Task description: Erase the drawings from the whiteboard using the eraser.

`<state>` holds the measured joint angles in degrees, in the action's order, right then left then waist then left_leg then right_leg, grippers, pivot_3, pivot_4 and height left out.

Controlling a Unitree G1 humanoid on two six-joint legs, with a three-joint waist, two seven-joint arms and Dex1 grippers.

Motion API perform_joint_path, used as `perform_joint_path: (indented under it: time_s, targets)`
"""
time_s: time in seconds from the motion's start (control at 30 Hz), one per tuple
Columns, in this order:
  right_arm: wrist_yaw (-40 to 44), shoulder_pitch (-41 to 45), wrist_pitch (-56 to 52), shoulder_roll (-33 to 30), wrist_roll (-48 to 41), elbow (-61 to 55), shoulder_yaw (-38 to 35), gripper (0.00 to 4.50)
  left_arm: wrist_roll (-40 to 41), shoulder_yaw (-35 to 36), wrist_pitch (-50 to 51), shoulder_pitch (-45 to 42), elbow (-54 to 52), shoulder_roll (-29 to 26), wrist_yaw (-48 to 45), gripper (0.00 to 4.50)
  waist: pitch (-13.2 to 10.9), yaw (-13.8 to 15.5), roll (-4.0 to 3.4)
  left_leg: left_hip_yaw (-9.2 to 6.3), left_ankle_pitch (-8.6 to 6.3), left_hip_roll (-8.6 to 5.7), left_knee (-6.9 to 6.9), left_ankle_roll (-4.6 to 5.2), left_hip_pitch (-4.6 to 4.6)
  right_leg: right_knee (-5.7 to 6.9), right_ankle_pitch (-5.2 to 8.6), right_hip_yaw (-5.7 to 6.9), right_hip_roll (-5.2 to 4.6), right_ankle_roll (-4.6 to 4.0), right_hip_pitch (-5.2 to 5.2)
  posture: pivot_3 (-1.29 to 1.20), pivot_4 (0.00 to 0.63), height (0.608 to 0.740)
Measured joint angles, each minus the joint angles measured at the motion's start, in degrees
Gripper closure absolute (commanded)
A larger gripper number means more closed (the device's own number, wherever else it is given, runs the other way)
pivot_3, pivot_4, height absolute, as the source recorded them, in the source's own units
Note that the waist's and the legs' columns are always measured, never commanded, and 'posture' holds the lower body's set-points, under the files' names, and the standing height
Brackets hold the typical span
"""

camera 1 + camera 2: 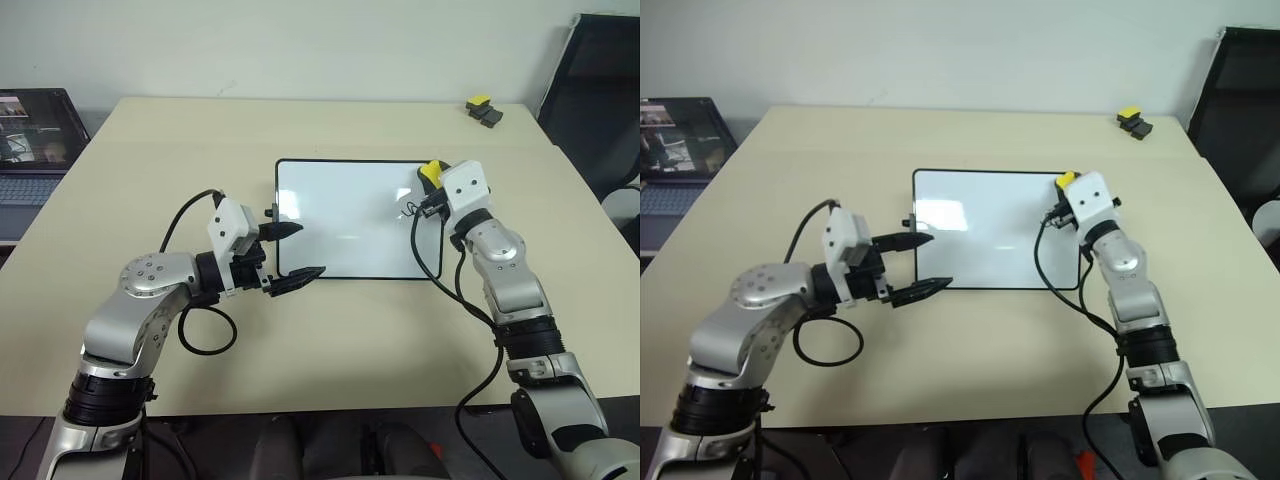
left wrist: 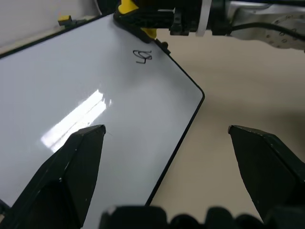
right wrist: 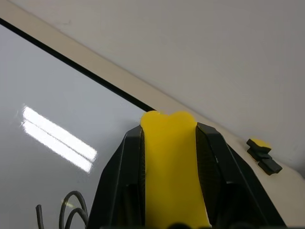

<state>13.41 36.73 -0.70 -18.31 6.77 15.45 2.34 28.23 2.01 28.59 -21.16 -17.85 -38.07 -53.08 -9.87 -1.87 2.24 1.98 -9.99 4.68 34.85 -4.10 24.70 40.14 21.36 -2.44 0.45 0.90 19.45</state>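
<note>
At the far left edge of the scene, a laptop [image 1: 35,140] sits beside the beige table [image 1: 130,180]. Nearer the middle, the left gripper [image 1: 290,252] hangs at the whiteboard's left short side, its two black fingers spread wide with nothing between them; one fingertip lies over the board's left rim, the other just off its near corner. The whiteboard [image 1: 340,215] lies flat in the middle of the table, long side facing the robot, with a light glare across its white face. In the left wrist view one of the drawings [image 2: 143,57], a small looping black scribble, shows near the board's right end, just beside the yellow block. At that right end, over the far right corner, the right gripper [image 3: 169,143] is clamped on the eraser [image 3: 170,162], whose yellow tip sticks out past the fingertips above the board. Further right, near the table's far right corner, a yellow-topped black object [image 1: 484,110] rests well apart from the board.
</note>
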Motion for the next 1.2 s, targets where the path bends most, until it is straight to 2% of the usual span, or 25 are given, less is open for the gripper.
perform_joint_path:
  time_s: [0.57,0.87,1.1,1.2]
  targets:
    - [1.6,-4.4,1.9,2.4,0.0,0.5,2.1,3.39,-0.5,-1.6,-0.3,-0.9,0.3,0.1,-0.1,0.00,0.1,-0.2,0.10,-0.02,-0.01,0.01,-0.02,0.01,-0.65,0.03,-0.03,-0.06,0.00,0.04,-0.54,0.00,0.150,0.740]
    - [5.1,-7.3,1.4,6.8,1.8,-0.5,10.2,3.39,-0.5,-1.6,-0.4,-0.9,0.5,0.1,-0.1,0.00,0.1,-1.7,0.15,-0.11,-0.03,0.14,-0.15,0.01,-1.60,-0.03,0.02,-0.19,-0.06,0.13,-1.29,0.00,0.150,0.740]
    - [6.6,-7.5,-4.8,6.6,1.5,-7.6,10.1,3.39,-0.5,-1.6,-0.7,-0.9,1.4,0.1,-0.1,0.00,0.0,-1.3,-0.03,-0.12,-0.03,0.12,-0.21,0.01,-1.25,-0.12,-0.01,-0.17,-0.06,0.08,-1.02,0.00,0.150,0.740]
    - [7.8,-7.4,-9.0,5.1,0.5,-16.0,8.6,3.39,-0.6,-1.6,-0.7,-0.6,1.8,0.0,-0.1,0.00,0.0,-0.8,-0.06,-0.12,-0.01,0.10,-0.18,-0.01,-0.32,-0.07,-0.09,-0.13,0.07,-0.05,-0.18,0.00,0.150,0.740]
